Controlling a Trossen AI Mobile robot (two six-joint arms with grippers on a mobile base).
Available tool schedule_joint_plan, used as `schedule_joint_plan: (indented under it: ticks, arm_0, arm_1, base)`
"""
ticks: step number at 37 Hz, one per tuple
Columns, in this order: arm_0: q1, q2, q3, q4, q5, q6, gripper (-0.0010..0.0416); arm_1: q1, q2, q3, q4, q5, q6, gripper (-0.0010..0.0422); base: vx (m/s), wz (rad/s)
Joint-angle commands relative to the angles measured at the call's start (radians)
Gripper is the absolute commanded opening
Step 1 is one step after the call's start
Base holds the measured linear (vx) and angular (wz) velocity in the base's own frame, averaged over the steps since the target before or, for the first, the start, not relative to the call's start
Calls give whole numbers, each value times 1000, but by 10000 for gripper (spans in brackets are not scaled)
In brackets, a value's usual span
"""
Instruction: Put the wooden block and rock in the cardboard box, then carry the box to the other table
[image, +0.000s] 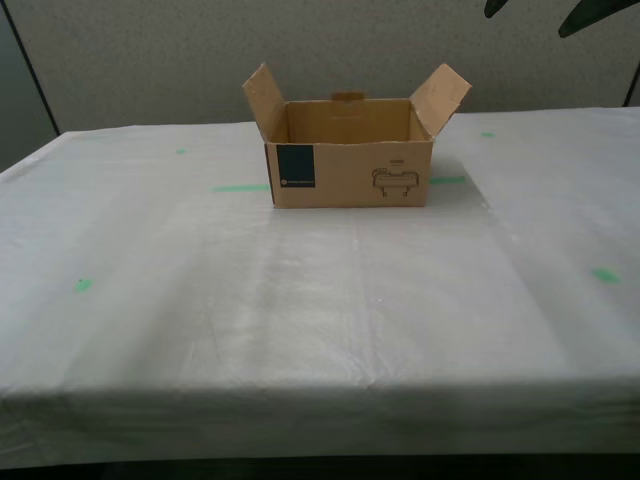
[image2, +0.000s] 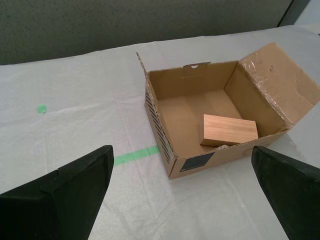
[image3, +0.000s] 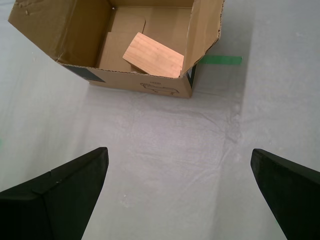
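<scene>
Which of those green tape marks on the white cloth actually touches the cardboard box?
The long green strip meets the cardboard box at its lower corner beside the navy label; the small green dot lies well clear of it.

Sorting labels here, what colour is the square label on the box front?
Dark navy label on the cardboard box, clearest in the exterior view.

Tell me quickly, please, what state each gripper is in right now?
My first gripper: open, holding nothing.
My second gripper: open, holding nothing.
</scene>
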Motion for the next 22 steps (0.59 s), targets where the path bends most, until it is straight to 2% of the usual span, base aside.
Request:
schedule_joint_plan:
  ticks: [1,22]
  arm_0:
    - [0,-1,1,0,3,1,398]
    - [0,-1,1,0,3,1,398]
  arm_1:
    - [0,0,1,2,-2,1,378]
    - [0,0,1,2,-2,1,378]
  base:
    - [0,0]
    - [0,0]
